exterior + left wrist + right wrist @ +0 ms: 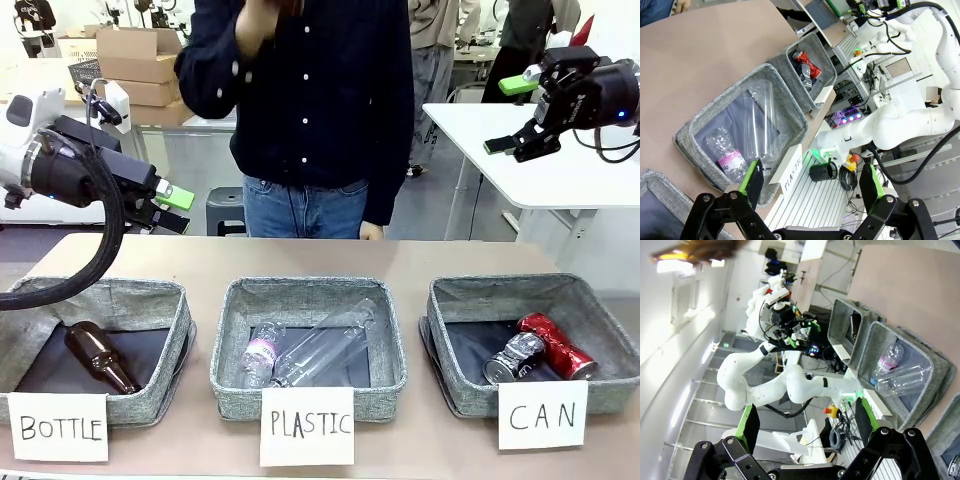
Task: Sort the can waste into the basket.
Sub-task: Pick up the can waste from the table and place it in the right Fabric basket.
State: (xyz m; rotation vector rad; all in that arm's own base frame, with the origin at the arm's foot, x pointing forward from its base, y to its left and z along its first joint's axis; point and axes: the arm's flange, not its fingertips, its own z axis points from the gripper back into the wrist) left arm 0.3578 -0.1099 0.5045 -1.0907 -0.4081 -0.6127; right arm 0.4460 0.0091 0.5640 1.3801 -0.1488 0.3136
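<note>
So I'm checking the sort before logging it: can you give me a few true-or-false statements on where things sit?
1. Both cans lie in the CAN basket. True: red can, silver can.
2. The left gripper holds a can. False: it is open and empty.
3. A brown bottle lies in the PLASTIC basket. False: it lies in the BOTTLE basket.
4. The right gripper is open, above the table. True.

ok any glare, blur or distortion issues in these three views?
Front view: even light, sharp; the red can and silver can show small highlights. Left wrist view: wide-angle bend at the edges, clear bottles glint. Right wrist view: rolled sideways, blown-out ceiling light top left, blurred brown shape beside it.
</note>
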